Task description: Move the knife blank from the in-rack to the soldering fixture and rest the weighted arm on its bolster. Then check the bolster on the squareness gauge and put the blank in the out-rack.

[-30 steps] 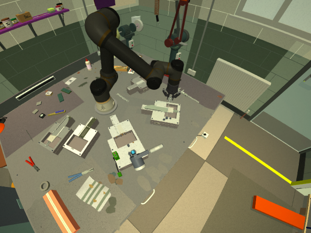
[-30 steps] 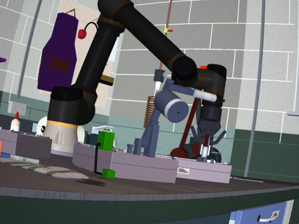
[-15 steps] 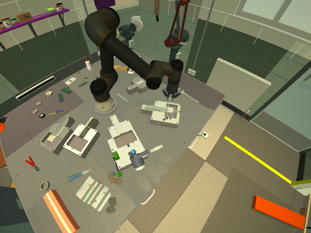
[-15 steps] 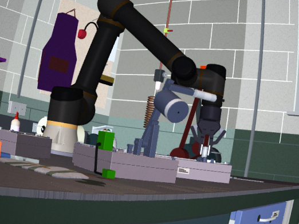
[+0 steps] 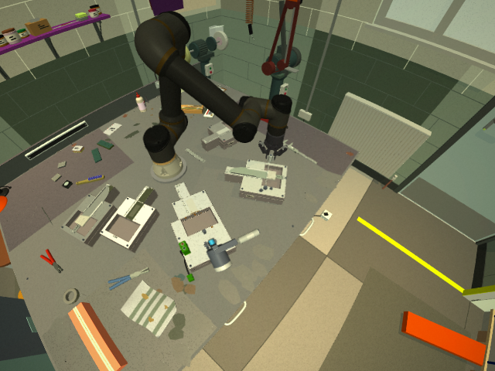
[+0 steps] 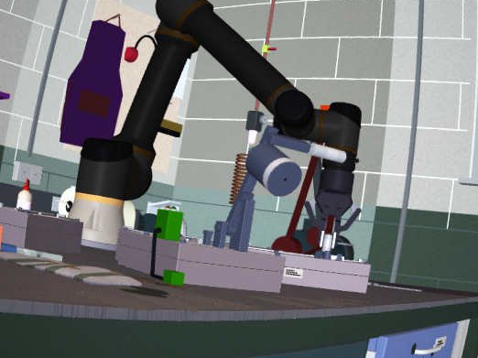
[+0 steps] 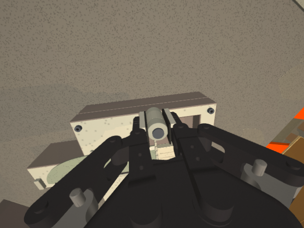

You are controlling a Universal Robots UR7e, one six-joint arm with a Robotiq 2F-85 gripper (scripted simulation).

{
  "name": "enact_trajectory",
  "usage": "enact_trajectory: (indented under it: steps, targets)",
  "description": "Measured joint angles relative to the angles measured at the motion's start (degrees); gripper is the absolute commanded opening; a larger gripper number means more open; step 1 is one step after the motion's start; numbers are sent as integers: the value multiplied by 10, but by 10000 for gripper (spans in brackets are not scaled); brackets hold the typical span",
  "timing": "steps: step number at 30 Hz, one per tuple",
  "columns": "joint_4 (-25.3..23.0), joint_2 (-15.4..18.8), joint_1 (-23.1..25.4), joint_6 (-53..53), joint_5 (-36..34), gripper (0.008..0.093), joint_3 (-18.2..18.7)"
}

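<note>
The knife blank [image 5: 251,171] lies flat on the white squareness gauge [image 5: 262,180] at the far side of the bench, its pale green blade [image 7: 73,169] pointing away from the gripper and its bolster under the fingers. A grey cylindrical handle [image 7: 156,122] standing at the gauge's far end is clamped in my closed gripper [image 5: 272,155] [image 6: 328,240]. The soldering fixture [image 5: 200,227] sits nearer, its weighted arm [image 5: 224,251] [image 6: 274,170] raised. Two racks [image 5: 86,215] [image 5: 130,217] lie to the left.
The robot base [image 5: 168,167] stands behind the fixtures. Pliers [image 5: 51,260], a striped cloth [image 5: 148,306], an orange block [image 5: 97,337] and small parts lie on the bench's near and left areas. The bench edge runs just right of the gauge.
</note>
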Motion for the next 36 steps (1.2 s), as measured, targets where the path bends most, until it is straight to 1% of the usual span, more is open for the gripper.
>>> enact_trajectory:
  steps: [11,27,36]
  targets:
    - [0,0,0,0,0,480,0]
    - [1,0,0,0,0,480,0]
    - [12,-7,0,0,0,480,-5]
